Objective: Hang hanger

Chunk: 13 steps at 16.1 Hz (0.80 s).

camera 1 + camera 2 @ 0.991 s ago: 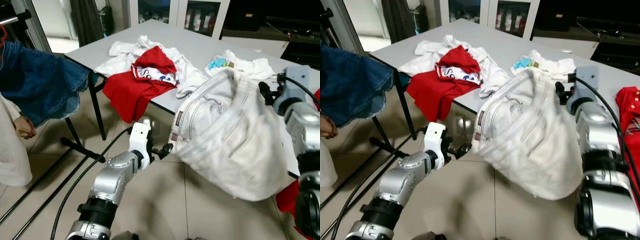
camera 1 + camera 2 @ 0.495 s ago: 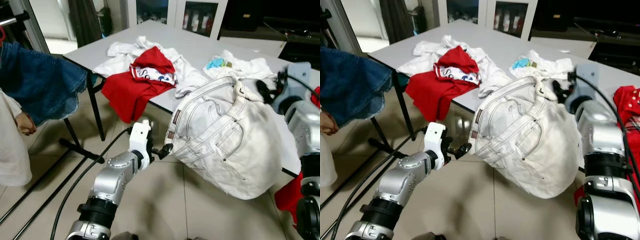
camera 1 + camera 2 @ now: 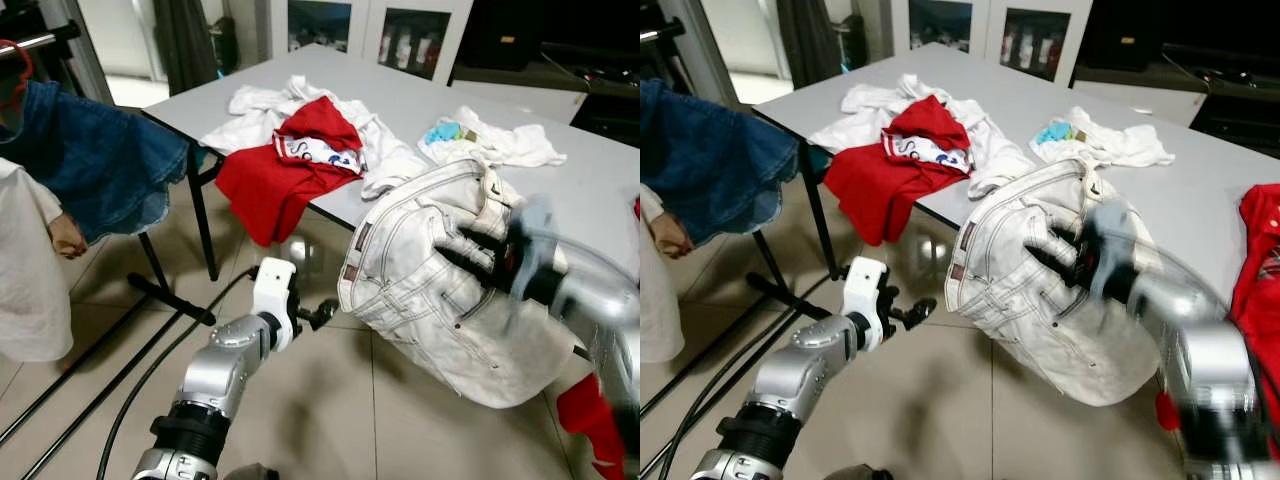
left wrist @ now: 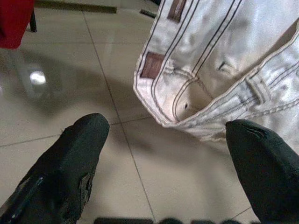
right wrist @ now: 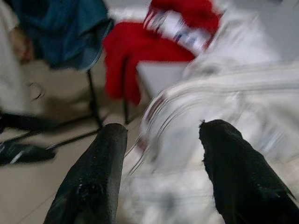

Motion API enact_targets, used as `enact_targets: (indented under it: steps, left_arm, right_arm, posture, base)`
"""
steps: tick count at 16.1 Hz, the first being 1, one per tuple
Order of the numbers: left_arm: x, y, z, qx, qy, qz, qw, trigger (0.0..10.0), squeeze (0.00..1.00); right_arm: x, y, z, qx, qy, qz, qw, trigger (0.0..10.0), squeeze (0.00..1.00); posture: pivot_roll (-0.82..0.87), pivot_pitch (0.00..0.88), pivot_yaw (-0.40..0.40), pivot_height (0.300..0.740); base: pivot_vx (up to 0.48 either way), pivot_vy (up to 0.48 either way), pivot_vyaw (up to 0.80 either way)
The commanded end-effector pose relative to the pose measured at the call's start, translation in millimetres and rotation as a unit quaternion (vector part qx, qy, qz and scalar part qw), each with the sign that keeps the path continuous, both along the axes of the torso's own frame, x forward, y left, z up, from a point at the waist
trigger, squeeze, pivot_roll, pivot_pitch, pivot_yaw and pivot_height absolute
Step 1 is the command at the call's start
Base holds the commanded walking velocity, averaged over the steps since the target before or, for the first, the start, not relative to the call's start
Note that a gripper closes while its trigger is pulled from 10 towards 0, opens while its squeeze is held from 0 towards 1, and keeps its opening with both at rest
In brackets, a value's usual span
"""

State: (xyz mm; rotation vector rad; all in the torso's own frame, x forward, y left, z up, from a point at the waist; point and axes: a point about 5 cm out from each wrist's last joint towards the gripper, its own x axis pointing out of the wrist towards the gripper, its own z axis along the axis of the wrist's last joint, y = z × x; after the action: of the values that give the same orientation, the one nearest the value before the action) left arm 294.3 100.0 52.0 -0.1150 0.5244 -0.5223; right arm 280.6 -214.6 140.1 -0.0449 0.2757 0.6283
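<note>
White jeans (image 3: 430,290) hang off the table's front edge, sagging toward the floor. My right gripper (image 3: 470,255) is blurred in motion in front of the jeans' upper part; in the right wrist view its fingers (image 5: 93,177) stand apart, open, with the jeans behind them. My left gripper (image 3: 322,312) hovers low over the tiled floor, just left of the jeans' lower waistband corner (image 4: 163,93), open with nothing between its fingers. A red hanger hook (image 3: 10,65) sits on the rail at far left, above a blue denim garment (image 3: 90,170).
The grey table (image 3: 400,100) carries a red shirt (image 3: 285,175), white clothes (image 3: 260,100) and another white garment (image 3: 500,145). A red garment (image 3: 1260,250) lies at its right. The rack's black foot bars (image 3: 160,295) and a cable cross the floor at left.
My right arm has swung from the table's right side to in front of the jeans, blurred. The jeans still hang off the edge at about the same height. The left arm has hardly moved.
</note>
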Motion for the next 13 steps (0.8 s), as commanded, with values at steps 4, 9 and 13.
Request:
enact_targets:
  steps: [4, 9, 13]
  left_arm:
    - [-14.2, 12.4, -26, 0.043, 0.038, -0.025, 0.998, 10.0, 0.00]
    - [-30.9, 33.3, -58, 0.093, 0.087, -0.042, 0.991, 10.0, 0.00]
    - [-39.2, 37.4, -72, 0.106, 0.110, -0.041, 0.987, 10.0, 0.00]
  right_arm:
    - [-34.5, 29.5, -43, 0.011, 0.049, 0.028, 0.998, 10.0, 0.00]
    - [-47.1, 22.7, -95, -0.060, 0.062, -0.109, 0.990, 10.0, 0.00]
    - [-43.2, 0.7, -123, -0.122, 0.087, -0.191, 0.970, 10.0, 0.00]
  posture:
    - [-0.09, 0.000, -0.002, 0.740]
    - [-0.09, 0.000, 0.002, 0.740]
    - [-0.10, 0.000, 0.002, 0.740]
  base:
    - [0.000, 0.000, 0.00]
    - [0.000, 0.000, 0.00]
    - [0.000, 0.000, 0.00]
